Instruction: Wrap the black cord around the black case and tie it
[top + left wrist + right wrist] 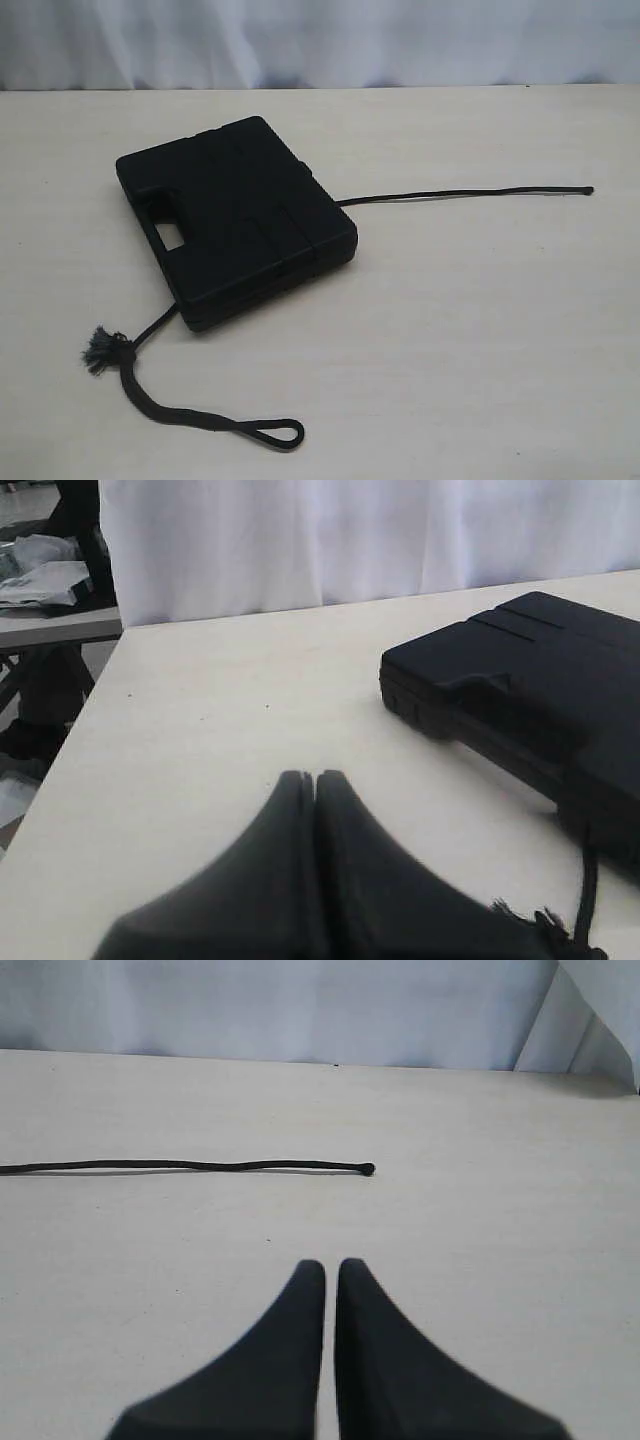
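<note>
A pale table (480, 330) is stretching out before a white curtain (320, 40). The black case (235, 215) is lying flat near its middle. The black cord (460, 195) is coming out from the case on two sides: its knobbed tip (588, 190) is reaching right, while its frayed knot (100, 350) and flat loop (275, 433) are lying at the front left. The left gripper (314, 777) is hovering near the knot and the right gripper (331, 1265) well short of the tip, both with jaws together, gripping nothing.
</note>
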`<control>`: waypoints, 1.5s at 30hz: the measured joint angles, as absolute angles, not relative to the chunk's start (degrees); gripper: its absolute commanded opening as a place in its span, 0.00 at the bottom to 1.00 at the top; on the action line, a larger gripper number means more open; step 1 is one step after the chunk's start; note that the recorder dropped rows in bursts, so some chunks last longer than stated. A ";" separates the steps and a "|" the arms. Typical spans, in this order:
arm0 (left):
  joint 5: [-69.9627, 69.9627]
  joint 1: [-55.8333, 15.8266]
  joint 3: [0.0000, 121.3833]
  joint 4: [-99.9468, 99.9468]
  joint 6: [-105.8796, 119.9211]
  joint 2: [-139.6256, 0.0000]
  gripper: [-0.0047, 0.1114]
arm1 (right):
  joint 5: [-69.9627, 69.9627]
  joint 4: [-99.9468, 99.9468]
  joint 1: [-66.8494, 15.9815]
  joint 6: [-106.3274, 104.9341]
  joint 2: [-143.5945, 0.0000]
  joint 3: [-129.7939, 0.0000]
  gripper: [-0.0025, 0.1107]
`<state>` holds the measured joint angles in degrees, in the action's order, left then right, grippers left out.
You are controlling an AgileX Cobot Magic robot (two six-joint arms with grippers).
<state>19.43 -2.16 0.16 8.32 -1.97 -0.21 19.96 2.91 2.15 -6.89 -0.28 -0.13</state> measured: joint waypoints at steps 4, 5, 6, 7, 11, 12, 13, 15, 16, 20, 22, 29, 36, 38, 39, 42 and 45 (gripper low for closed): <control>19.21 -2.16 0.16 9.85 -1.97 -0.21 0.04 | 19.96 1.82 2.15 -6.89 -0.28 -0.13 0.06; 18.95 -2.16 0.16 10.30 -1.97 -0.21 0.04 | 19.96 1.40 2.15 -6.89 -0.28 -0.13 0.06; 18.52 -2.16 0.16 10.64 -1.97 -0.21 0.04 | 19.96 1.23 2.15 -6.89 -0.28 -0.13 0.06; 18.00 -2.16 0.16 11.08 -1.97 -0.21 0.04 | 19.96 1.11 2.15 -6.89 -0.28 -0.13 0.06; 15.46 -2.16 0.16 12.28 -1.97 -0.21 0.04 | 19.96 0.89 2.15 -6.89 -0.28 -0.13 0.06; 15.13 -2.16 0.16 12.35 -1.97 -0.21 0.04 | 19.96 0.89 2.15 -6.89 -0.28 -0.13 0.06; 14.87 -2.16 0.16 12.35 -1.97 -0.21 0.04 | 19.96 0.89 2.15 -6.89 -0.28 -0.13 0.06; 14.17 -2.16 0.16 12.52 -1.97 -0.21 0.04 | 19.96 0.89 2.15 -6.89 -0.28 -0.13 0.06; 13.59 -2.16 0.16 12.52 -2.12 -0.21 0.04 | 19.96 0.89 2.15 -6.89 -0.28 -0.13 0.06; 8.31 -2.16 0.16 0.56 -7.40 -0.21 0.04 | 16.87 0.89 2.15 -6.89 -0.28 -0.13 0.06; 4.91 -2.16 0.16 -9.70 -9.98 -0.21 0.04 | 12.53 0.89 2.15 -6.89 -0.28 -0.10 0.06; -10.05 -2.16 0.16 -23.93 -11.92 -0.13 0.04 | -4.07 2.09 2.15 -4.45 -0.28 -0.10 0.06; -30.83 -2.16 0.16 -9.96 -25.08 -0.13 0.04 | -7.37 23.85 2.15 14.43 -0.28 -0.10 0.06; -35.83 -2.16 0.89 -5.68 -27.37 -1.79 0.04 | -6.47 24.88 2.15 14.93 -0.28 -0.10 0.06; -37.05 -2.14 2.49 -4.54 -27.78 -4.04 0.04 | -5.25 25.22 2.15 15.23 -0.28 -0.10 0.06; -38.08 -2.04 9.36 -2.13 -28.35 -15.23 0.04 | -2.89 25.45 2.15 15.35 -0.28 -0.10 0.06; -32.97 -2.04 17.28 1.70 -28.35 -27.41 0.04 | -1.89 25.45 2.15 15.45 -0.28 -0.10 0.06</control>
<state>-32.97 -2.04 17.28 1.70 -28.35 -27.41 -1.89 25.45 2.15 15.45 -0.28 -0.10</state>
